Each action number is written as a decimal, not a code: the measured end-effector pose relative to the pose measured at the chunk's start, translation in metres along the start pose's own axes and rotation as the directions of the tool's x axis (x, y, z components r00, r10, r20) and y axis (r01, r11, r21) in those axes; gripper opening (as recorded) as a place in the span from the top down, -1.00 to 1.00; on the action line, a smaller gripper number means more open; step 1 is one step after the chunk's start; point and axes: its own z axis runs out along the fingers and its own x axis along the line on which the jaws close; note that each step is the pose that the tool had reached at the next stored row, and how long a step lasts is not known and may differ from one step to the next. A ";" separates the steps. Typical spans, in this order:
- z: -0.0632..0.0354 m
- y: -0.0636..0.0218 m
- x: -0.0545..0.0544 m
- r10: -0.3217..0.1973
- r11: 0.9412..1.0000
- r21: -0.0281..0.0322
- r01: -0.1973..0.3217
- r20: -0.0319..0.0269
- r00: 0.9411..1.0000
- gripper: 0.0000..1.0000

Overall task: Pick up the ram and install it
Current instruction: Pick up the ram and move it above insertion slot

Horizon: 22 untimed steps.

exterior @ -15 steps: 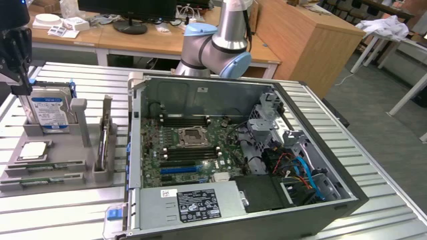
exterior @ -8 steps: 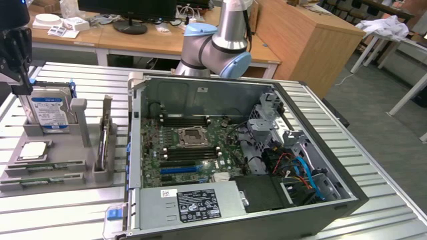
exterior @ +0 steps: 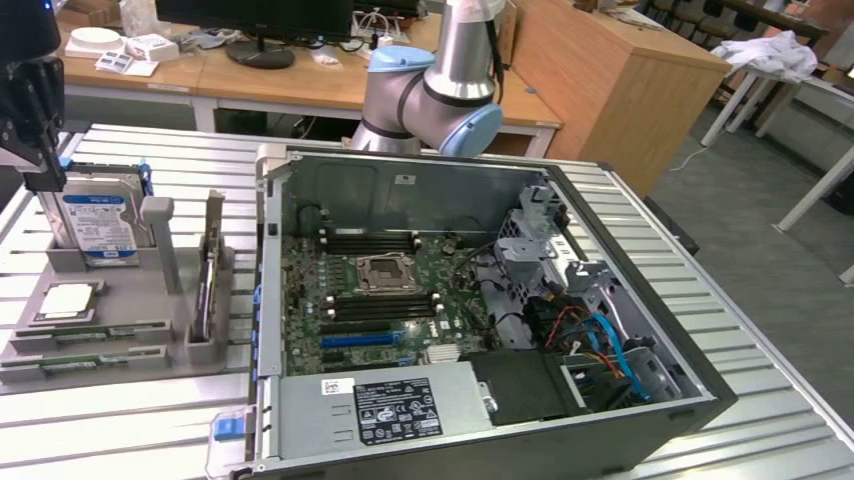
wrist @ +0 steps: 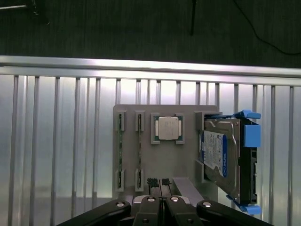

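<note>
Exterior view, left to right: gripper is hanging at about 10 o'clock of the frame, over the hard drive standing upright in the grey holder. The ram is standing on its long edge in a holder slot at 6 o'clock of the processor chip, with a second stick standing alongside; the open computer case is sitting at centre. Wrist view: fingertips are pressing together, pinching nothing, hovering near the ram's end
</note>
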 end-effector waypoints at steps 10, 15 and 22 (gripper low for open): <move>0.0000 0.0000 0.000 0.000 1.000 0.000 0.000 0.000 1.000 0.77; 0.0000 0.0000 0.000 0.000 1.000 0.000 0.000 0.000 1.000 0.40; 0.0000 0.0000 0.000 0.000 1.000 0.000 0.000 0.000 1.000 0.40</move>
